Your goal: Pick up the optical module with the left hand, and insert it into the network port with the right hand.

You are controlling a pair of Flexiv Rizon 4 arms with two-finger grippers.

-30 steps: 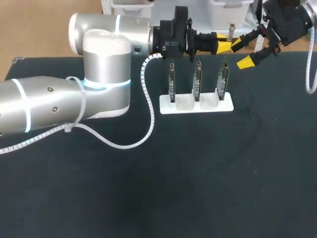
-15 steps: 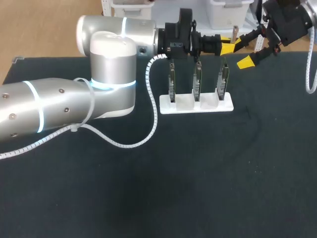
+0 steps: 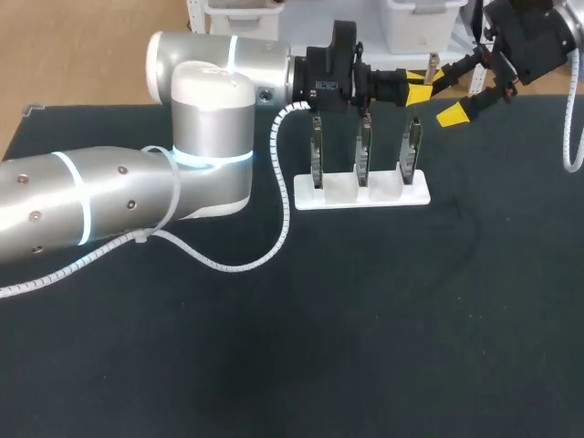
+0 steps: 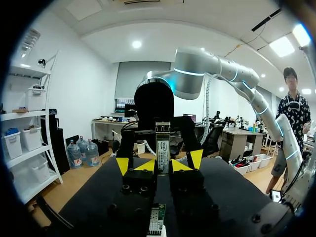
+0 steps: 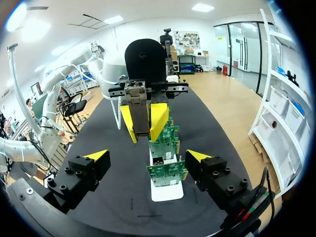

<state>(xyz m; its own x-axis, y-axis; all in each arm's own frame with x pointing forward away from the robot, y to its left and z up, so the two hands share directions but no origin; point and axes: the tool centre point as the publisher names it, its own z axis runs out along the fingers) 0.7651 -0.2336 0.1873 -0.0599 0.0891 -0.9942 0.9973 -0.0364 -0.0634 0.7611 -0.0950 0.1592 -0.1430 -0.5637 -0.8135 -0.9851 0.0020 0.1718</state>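
Yellow-tipped left claw (image 4: 162, 165) pinches the optical module (image 4: 162, 146), its lower end hidden; right claw (image 5: 147, 156) spread wide.

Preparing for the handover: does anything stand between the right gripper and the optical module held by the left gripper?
Nothing visible does. The optical module, clamped in the left gripper, hangs in open air ahead of the open right gripper. The circuit boards in their white stand sit lower, on the table.

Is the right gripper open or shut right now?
Open: yellow tips of the right gripper stand wide apart, touching nothing; the left gripper holds the optical module ahead of them.
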